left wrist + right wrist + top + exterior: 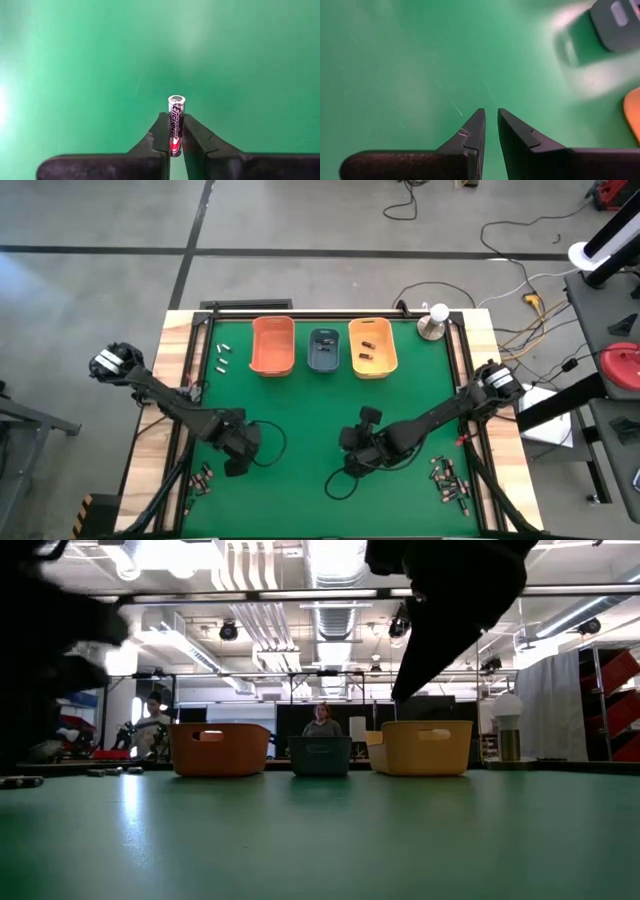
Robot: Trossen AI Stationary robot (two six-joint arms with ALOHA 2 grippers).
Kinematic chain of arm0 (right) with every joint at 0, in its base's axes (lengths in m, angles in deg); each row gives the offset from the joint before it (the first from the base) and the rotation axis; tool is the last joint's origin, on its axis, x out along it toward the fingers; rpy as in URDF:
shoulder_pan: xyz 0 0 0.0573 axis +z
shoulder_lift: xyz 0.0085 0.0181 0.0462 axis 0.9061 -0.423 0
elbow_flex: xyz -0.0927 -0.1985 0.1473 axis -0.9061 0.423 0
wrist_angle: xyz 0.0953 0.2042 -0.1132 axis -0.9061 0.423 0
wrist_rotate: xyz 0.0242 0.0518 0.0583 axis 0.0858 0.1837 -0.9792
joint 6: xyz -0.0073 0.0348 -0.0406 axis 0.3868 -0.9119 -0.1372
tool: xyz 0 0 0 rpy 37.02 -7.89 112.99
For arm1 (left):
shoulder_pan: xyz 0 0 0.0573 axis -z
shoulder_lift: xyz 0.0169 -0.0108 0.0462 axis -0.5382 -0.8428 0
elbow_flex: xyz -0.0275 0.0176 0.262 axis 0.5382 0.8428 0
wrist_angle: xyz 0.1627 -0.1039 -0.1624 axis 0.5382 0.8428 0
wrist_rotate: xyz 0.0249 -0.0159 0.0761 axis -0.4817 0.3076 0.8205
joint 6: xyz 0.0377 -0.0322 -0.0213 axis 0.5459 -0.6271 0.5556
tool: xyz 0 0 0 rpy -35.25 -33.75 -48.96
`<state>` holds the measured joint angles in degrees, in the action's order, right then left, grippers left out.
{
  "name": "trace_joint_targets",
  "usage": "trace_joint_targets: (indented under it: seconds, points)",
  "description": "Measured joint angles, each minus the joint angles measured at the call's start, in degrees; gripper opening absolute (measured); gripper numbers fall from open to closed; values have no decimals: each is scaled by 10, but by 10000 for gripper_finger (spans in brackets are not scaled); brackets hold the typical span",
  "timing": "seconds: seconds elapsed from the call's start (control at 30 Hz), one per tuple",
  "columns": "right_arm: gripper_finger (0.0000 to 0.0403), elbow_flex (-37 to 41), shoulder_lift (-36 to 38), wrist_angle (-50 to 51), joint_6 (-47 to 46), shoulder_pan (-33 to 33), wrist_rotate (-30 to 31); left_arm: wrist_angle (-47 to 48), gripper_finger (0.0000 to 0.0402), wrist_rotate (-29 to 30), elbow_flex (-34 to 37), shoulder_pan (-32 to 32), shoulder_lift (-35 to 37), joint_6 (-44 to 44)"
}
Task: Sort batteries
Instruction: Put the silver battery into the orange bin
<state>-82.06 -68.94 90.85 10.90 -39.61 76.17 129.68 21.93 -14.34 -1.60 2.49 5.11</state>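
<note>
Battery [176, 125] pinched between fingers of left tool [174, 131] above green table [300, 405], front-left area; right tool [490, 125] near centre, fingers slightly parted, holding nothing.

Bright ceiling lights [330, 560] glare in the low view, silhouetting the dark arms. The green mat [75, 60] shows soft sheen. The blue-grey bin [615, 22] is blurred.

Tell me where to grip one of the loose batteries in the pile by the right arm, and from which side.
Grip a battery across the middle of its barrel, coming straight down. They lie flat on the mat, crowded together, so an outer one looks easiest.
</note>
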Motion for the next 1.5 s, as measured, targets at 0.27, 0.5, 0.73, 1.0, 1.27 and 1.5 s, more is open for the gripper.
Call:
trace_joint_targets:
  seconds: [0.27, 0.5, 0.73, 1.0, 1.27, 1.5]
  points:
    - [44, 0, 49, 5, 10, 3, 0, -111, 6, 35, -80, -85, -101, 116]
    - [44, 0, 95, 60, -36, 42, -1, -151, 5, 29, -199, -162, -236, 247]
    - [44, 3, 113, 122, -146, 104, -2, -153, 9, -20, -305, -199, -351, 300]
    - [50, 12, 86, 119, -242, 159, -3, -148, 32, -25, -328, -201, -373, 300]
    - [113, 41, 58, 74, -194, 152, 17, -165, 56, -18, -296, -203, -343, 289]
    - [153, 157, 61, -182, -81, 117, 51, -177, 96, -17, -256, -198, -258, 262]
